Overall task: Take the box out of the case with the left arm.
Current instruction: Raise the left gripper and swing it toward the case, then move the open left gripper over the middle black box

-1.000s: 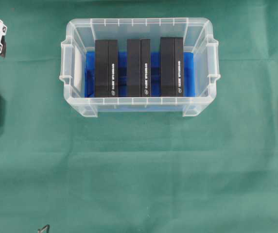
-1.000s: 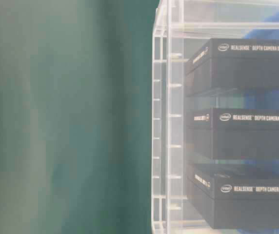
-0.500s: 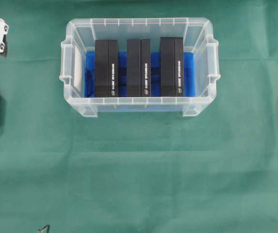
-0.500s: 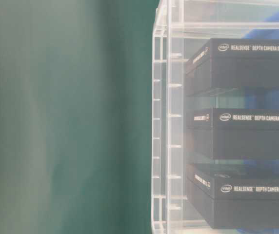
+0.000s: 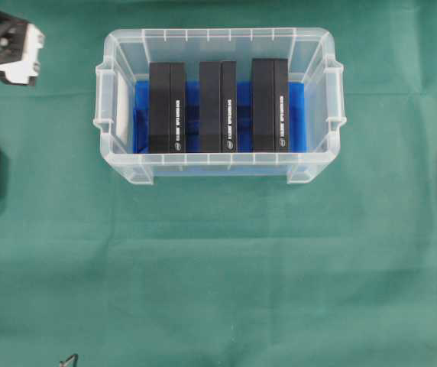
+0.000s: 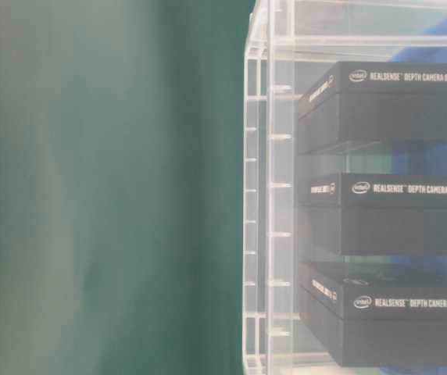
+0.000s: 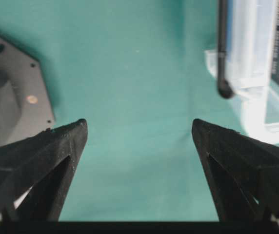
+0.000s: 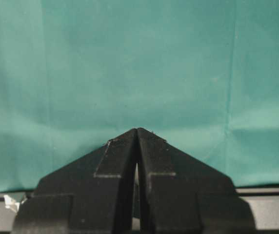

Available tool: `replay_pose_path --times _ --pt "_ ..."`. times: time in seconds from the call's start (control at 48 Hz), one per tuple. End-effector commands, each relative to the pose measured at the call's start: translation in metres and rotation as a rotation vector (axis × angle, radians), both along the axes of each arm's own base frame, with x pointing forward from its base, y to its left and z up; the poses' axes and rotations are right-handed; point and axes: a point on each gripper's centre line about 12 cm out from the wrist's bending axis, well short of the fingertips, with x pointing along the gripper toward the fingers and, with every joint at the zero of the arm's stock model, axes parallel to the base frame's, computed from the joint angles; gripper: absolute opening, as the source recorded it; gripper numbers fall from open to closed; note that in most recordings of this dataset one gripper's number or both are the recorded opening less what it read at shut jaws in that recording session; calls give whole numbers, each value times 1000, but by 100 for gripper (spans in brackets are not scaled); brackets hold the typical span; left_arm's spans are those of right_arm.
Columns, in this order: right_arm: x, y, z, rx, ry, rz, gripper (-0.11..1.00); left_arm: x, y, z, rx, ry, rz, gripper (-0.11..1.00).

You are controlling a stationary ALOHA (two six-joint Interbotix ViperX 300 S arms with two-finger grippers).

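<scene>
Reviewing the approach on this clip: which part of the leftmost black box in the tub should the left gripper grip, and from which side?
Probably from straight above, closing across the narrow width of the leftmost box. It stands on edge in the case, whose walls block any side approach. Blue floor shows on either side of it, leaving room for the open left gripper.

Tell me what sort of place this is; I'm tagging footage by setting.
Probably a robotics lab bench: a green cloth-covered table, a clear plastic tub holding three black depth-camera boxes, and a black lattice-fingered left pincer.
</scene>
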Motion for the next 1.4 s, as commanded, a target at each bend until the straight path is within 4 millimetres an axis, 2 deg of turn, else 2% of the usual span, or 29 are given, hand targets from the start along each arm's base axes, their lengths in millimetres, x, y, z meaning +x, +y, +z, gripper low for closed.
replay_pose_path --times 0.0,0.417,0.875,1.104,1.375 --pt "1 0 7 -3 -20 -1 1 13 -1 10 9 -36 -7 88" --pt "1 -1 7 -10 -21 -3 1 82 -3 13 -1 -59 -6 88" --pt "1 -3 7 -27 -20 -7 1 175 10 7 6 -85 -18 88" --pt "1 -3 7 -28 -20 -7 1 205 16 0 5 -92 -4 87" --pt "1 -6 7 -52 -20 -14 1 225 21 -6 16 -98 -13 87"
